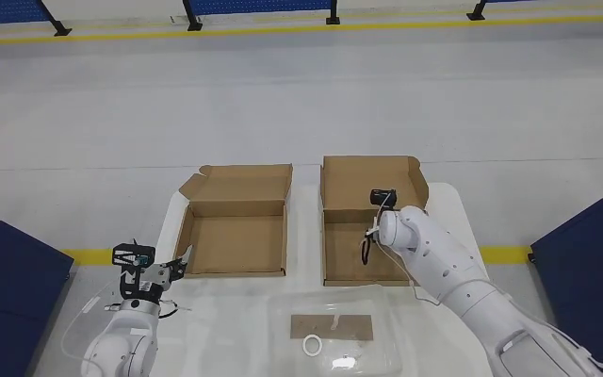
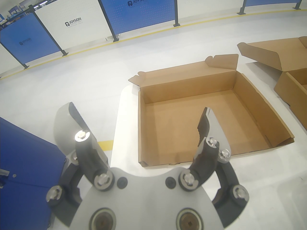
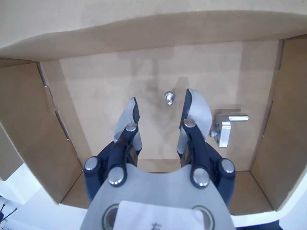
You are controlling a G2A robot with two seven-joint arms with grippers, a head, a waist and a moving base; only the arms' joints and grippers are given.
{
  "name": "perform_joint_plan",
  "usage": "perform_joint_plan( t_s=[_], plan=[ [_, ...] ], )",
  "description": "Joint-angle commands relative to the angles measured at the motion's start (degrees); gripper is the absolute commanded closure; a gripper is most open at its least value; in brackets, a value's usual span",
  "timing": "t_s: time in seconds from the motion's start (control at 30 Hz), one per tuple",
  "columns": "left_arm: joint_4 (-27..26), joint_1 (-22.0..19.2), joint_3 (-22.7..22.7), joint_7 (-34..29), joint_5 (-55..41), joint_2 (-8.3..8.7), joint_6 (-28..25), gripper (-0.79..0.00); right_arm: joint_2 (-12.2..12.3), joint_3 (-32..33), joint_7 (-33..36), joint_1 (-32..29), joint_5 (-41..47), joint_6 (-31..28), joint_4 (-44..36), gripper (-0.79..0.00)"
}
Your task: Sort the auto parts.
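Auto parts sit in two places. A small bolt [image 3: 169, 98] and an L-shaped metal bracket [image 3: 224, 128] lie on the floor of the right box [image 3: 21, 111], a little apart from each other. A white ring [image 1: 312, 346] lies near the front of the table [image 1: 217, 320], in what looks like a clear plastic tray [image 1: 283, 311], beside a strip of cardboard [image 1: 330, 326].

The right gripper [image 3: 161, 94] hangs low inside the right box with its jaws apart and nothing between them. The bolt is just ahead of the fingertips, which suggests a drop-off just made. The bracket is just beside one finger, not touching as far as I can tell.

The left gripper [image 2: 138, 106] hovers at the near corner of the left box [image 2: 263, 111], jaws wide apart and empty — probably parked clear of the working arm. That box holds nothing.

Both boxes have their lids folded back to give open access from above. Judging by the tray, sorting is partly done.
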Motion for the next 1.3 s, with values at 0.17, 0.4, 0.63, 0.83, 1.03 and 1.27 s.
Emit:
perform_joint_plan(
  t_s=[0.17, 0.4, 0.63, 0.83, 1.03, 1.27],
  plan=[
    [0.0, 0.0, 0.0, 0.0, 0.0, 0.0, 0.0, -0.785, 2.3, 4.1, 4.0, -4.1, -3.9, -0.4, -9.2, -0.785],
    [0.0, 0.0, 0.0, 0.0, 0.0, 0.0, 0.0, -0.785, 3.9, 7.5, 7.6, -7.5, -5.2, -2.7, -16.1, -0.785],
    [0.0, 0.0, 0.0, 0.0, 0.0, 0.0, 0.0, -0.785, 3.9, 7.3, 7.2, -7.6, -5.6, -3.2, -16.4, -0.785],
    [0.0, 0.0, 0.0, 0.0, 0.0, 0.0, 0.0, -0.785, 5.2, 8.7, 9.7, -9.9, -9.9, -10.7, -24.1, -0.785],
    [0.0, 0.0, 0.0, 0.0, 0.0, 0.0, 0.0, -0.785, 7.1, 11.7, 17.6, -12.9, -11.8, -23.4, -32.6, -0.785],
    [0.0, 0.0, 0.0, 0.0, 0.0, 0.0, 0.0, -0.785, 7.1, 11.7, 17.6, -12.9, -11.8, -23.4, -32.6, -0.785]
  ],
)
